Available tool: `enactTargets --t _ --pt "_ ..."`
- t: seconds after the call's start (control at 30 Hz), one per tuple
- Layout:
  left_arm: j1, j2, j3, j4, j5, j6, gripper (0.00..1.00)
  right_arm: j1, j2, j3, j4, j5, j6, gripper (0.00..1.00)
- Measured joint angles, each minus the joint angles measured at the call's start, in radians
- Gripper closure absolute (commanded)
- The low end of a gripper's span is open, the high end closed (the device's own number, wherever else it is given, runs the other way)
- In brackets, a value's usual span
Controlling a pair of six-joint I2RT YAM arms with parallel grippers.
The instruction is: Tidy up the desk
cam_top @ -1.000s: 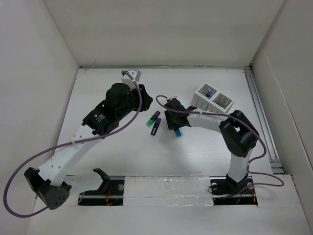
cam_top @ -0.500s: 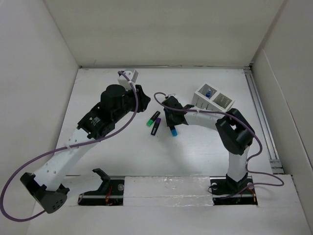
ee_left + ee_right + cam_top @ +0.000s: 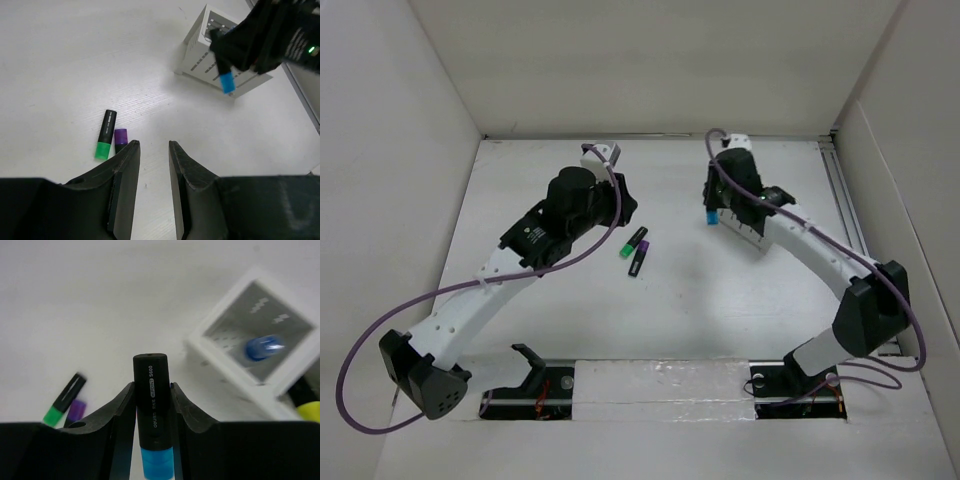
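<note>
My right gripper (image 3: 152, 386) is shut on a black highlighter with a blue cap (image 3: 151, 390). It holds the highlighter in the air, cap down (image 3: 708, 218), beside the left side of the small white two-compartment box (image 3: 235, 315). A green-capped highlighter (image 3: 635, 241) and a purple-capped one (image 3: 639, 261) lie side by side on the desk (image 3: 720, 300). My left gripper (image 3: 152, 145) hovers open high above the desk, with nothing between its fingers.
One compartment of the box holds a blue thing (image 3: 262, 347); a yellow-tipped one (image 3: 310, 410) shows in the other. A metal rail (image 3: 850, 230) runs along the desk's right edge. White panel walls close in the left, back and right.
The right gripper closed on the blue-capped highlighter, lifted it off the desk and carried it back and right to the box. The left arm shifted slightly right.
</note>
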Motion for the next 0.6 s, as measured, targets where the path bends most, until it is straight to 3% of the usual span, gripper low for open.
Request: enactTargets --t 0.23,0.6 --pt "0.0 0.048 0.015 0.016 0.014 0.0 0.74 -0.249 -0.05 0.004 0.003 0.01 -0.031 0.97" --pt "0.0 0.066 0.053 0.023 0.035 -0.017 0.74 -0.407 -0.03 0.004 0.041 -0.006 -0.067 0.97"
